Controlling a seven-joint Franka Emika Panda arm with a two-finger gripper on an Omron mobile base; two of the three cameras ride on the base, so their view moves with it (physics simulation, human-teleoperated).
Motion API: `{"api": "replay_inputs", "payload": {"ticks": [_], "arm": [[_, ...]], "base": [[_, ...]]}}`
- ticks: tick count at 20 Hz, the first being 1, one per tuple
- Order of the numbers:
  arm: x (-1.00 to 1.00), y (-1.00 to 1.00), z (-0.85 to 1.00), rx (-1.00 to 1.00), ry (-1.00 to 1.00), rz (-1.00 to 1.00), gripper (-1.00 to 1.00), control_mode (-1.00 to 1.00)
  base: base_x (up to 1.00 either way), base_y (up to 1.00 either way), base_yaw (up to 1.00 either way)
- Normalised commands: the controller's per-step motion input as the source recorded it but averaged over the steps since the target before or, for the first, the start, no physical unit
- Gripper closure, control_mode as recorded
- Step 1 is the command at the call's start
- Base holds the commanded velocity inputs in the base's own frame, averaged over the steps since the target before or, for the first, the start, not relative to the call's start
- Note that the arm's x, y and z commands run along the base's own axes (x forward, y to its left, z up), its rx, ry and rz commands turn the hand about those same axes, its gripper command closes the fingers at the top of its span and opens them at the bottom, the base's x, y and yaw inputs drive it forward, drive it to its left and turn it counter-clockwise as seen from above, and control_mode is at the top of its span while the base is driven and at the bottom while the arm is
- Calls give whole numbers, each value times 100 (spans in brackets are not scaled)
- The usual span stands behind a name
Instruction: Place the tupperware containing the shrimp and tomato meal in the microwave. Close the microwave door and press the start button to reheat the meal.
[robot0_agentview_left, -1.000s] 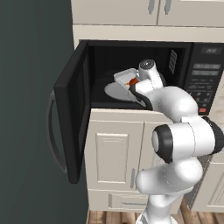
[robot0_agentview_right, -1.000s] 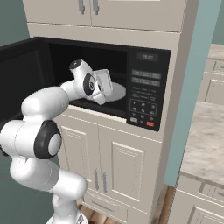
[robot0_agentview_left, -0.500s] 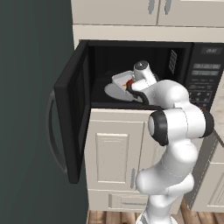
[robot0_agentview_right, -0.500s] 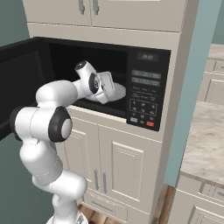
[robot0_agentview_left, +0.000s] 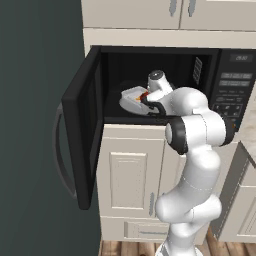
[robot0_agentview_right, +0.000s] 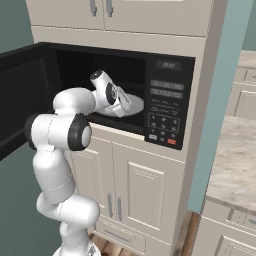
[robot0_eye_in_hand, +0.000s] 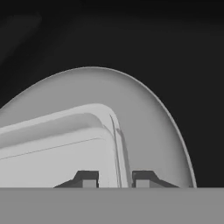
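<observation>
The microwave (robot0_agentview_left: 234, 85) stands open, its door (robot0_agentview_left: 84, 125) swung out to the left. Inside, the pale tupperware (robot0_agentview_left: 131, 94) rests on the round white turntable (robot0_agentview_left: 124, 104), and the red tomato (robot0_agentview_left: 145, 94) shows at its near end beside my hand. My gripper (robot0_agentview_left: 146, 100) reaches into the cavity. In the hand view the gripper (robot0_eye_in_hand: 116, 180) straddles the tupperware (robot0_eye_in_hand: 57, 153) rim, one fingertip (robot0_eye_in_hand: 89, 179) inside and one outside, shut on that rim. The turntable (robot0_eye_in_hand: 148, 113) curves behind. The shrimp is hidden.
The keypad panel (robot0_agentview_right: 167, 107) is on the microwave's right. The door's curved bar handle (robot0_agentview_left: 59, 150) juts out at the left. Cream cabinets (robot0_agentview_left: 130, 180) sit below and above. A stone counter (robot0_agentview_right: 235, 150) lies to the right.
My hand has gone deeper into the cavity and to the left, carrying the tupperware, which has come down from a tilt onto the turntable. My elbow has swung up.
</observation>
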Motion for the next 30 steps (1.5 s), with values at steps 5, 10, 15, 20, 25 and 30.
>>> {"api": "replay_inputs", "payload": {"ticks": [5, 10, 15, 20, 25, 30], "arm": [[40, -1, -8, 0, 0, -5, 100, -100], [32, -7, -11, 0, 0, -9, 100, -100], [1, -8, -11, 0, 0, -4, -100, -100], [-42, -9, 0, 0, -4, 0, -100, -100], [-78, -16, 3, 3, -15, 0, -100, -100], [-97, -1, 3, 0, -8, 9, -100, -100]], "base": [[0, 0, 0], [0, 0, 0], [0, 0, 0], [0, 0, 0], [0, 0, 0], [0, 0, 0]]}}
